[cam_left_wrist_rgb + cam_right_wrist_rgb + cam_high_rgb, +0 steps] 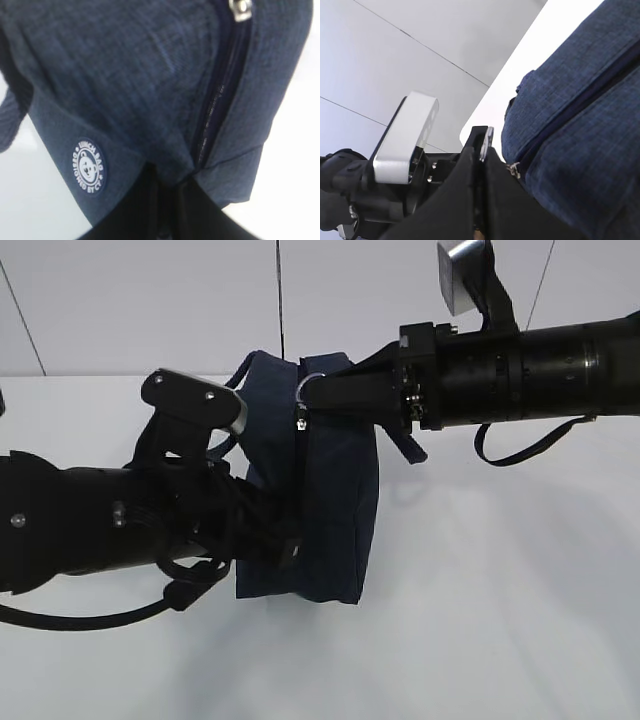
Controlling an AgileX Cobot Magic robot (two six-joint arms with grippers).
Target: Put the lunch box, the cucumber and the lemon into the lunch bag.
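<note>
The lunch bag [330,490] stands upright near the middle of the white table [500,620], its dark navy fabric slumped a little, the zipper [302,455] running down the face toward the camera. At the top of that zipper sits the metal ring pull [309,381], and my right gripper [318,392] has its fingers pressed together on it; in the right wrist view the thin silver ring [486,142] sticks up from between my two black fingertips, right beside the bag's upper edge. One looped handle [243,370] rises at the bag's top left.

My left gripper [288,548] reaches in from the left, low against the bag's lower front corner. In the left wrist view my dark fingers [165,210] meet under a fold of fabric beside the zipper's bottom end, so I seem to be pinching the cloth there, though the picture is too close and blurred to be sure. The round white logo [89,167] lies just left of that spot, and the zipper slider [240,9] shows at the top edge.
</note>
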